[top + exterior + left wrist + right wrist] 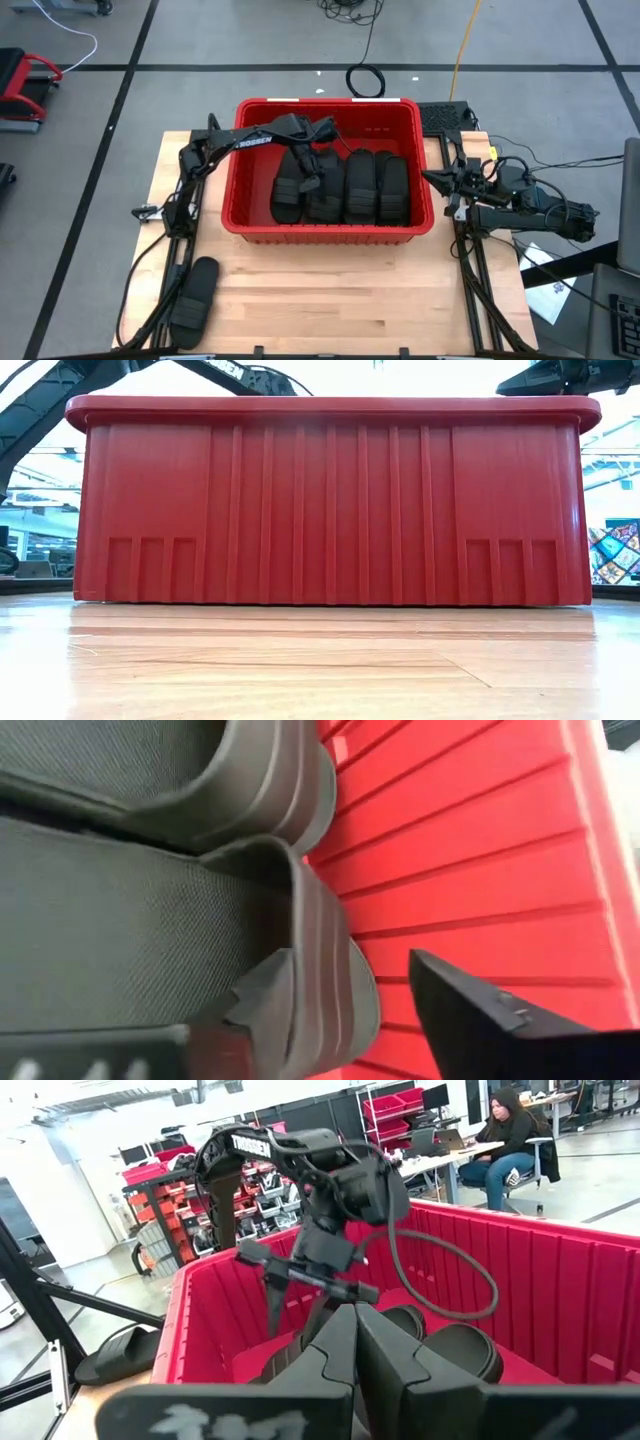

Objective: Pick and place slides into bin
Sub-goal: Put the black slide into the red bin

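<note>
L gripper (345,1010) in ribbed red bin (254,222) — fingers apart astride matte slide (150,940); R gripper (352,1365) closed.

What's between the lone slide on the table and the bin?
Only bare table. High view: the stray slide lies at the front-left corner, apart from the bin, nothing in the gap.

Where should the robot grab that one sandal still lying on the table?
Probably by its strap. The sandal lies flat near the table's front left corner, sole down, with the wide strap arching across its middle. Coming straight down from above, a tool could close one finger under the strap and one over it, or pinch the sole's two long edges. The left tool, now inside the bin, is the nearer one.
</note>
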### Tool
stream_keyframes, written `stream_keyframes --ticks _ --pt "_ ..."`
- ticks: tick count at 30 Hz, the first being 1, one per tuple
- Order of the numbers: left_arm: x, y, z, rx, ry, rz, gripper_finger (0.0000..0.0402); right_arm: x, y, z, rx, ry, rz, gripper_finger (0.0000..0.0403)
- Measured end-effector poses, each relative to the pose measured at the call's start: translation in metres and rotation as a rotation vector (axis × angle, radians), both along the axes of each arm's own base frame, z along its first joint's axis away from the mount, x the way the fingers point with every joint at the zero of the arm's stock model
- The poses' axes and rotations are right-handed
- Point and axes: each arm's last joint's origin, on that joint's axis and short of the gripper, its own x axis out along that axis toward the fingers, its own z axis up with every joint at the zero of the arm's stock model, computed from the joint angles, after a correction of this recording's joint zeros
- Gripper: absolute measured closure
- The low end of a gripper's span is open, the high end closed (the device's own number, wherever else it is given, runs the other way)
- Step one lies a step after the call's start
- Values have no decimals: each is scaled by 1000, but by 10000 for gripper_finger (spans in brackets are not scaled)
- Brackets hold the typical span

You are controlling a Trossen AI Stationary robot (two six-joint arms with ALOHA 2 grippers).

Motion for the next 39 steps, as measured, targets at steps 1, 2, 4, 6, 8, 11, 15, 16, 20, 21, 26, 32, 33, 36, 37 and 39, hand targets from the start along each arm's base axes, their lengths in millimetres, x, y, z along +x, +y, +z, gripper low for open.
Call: stream_keyframes --ticks 1,2,4,6,8,11,15,16,20,21,26,32,33,36,37,39 --pt "-2 0 5 17 -10 -2 201 0 0 0 0 0 0 403" --pt "-3 0 9 30 -23 -2 192 0 0 0 0 0 0 403" --pt "-7 0 18 54 -46 1 175 0 0 0 -1 0 0 403" --pt "-11 0 28 80 -63 10 164 0 0 0 -5 2 1 403" --pt "-15 1 37 107 -77 23 157 0 0 0 -9 4 1 403" --pt "-26 1 57 180 -95 56 155 0 0 0 -21 7 1 403" --pt "-50 -10 98 438 -142 71 185 0 0 1 -23 -1 0 403" --pt "-57 -15 111 515 -161 67 202 0 0 1 -23 -3 0 403" --pt "-93 -35 157 704 -241 100 307 0 0 1 -23 -6 -1 403" --pt "-103 -38 168 720 -257 138 336 0 0 1 -24 -7 -1 403" --pt "-157 -56 218 690 -364 389 388 0 0 2 -24 -9 -1 403" --pt "-195 -93 260 577 -643 411 399 0 0 2 -24 -9 0 403" --pt "-196 -99 263 564 -670 397 400 0 0 1 -24 -9 0 403" --pt "-193 -114 263 530 -694 334 400 0 0 1 -27 -8 0 403" --pt "-189 -117 259 527 -684 315 401 0 0 1 -27 -7 0 403" --pt "-183 -123 245 515 -652 269 401 0 0 1 -27 -7 0 403"
